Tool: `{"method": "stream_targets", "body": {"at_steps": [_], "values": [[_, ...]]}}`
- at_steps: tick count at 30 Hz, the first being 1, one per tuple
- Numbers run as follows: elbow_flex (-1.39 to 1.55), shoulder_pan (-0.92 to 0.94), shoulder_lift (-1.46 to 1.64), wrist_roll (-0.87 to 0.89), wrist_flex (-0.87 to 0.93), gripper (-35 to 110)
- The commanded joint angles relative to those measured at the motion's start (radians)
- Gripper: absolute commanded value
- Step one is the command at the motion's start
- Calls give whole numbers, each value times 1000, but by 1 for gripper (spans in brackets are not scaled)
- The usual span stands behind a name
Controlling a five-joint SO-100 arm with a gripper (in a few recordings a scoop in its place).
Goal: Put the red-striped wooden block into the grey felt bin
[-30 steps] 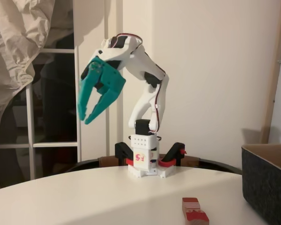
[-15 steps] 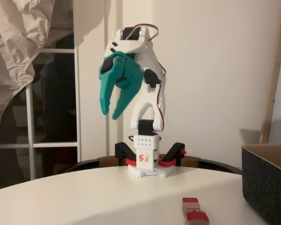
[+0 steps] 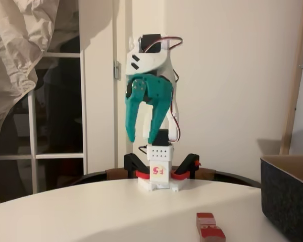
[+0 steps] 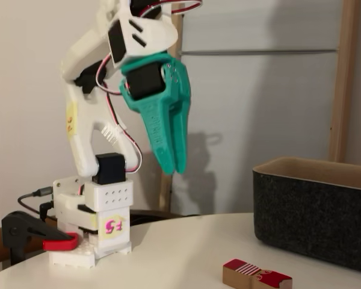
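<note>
Your red-striped wooden block (image 3: 209, 227) is lying on the white table (image 3: 91, 212) near its front edge, well apart from the grey felt bin (image 4: 313, 211), whose far side is running off frame. Open table is surrounding the block. The fingers (image 3: 141, 135) are hanging high above, seemingly apart and empty.

Grey felt bin (image 3: 288, 194), right of my pincer (image 3: 143, 139), cut by frame edges; my pincer (image 4: 173, 162) motion-blurred.
</note>
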Motion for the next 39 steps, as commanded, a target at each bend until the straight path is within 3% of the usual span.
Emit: {"method": "stream_targets", "body": {"at_steps": [1,9,22,39], "values": [[15,-57,-38,-109,21,15],[12,-183,-167,-337,-14,16],[8,-288,-345,-454,-166,19],[8,-373,-405,-630,-235,30]]}}
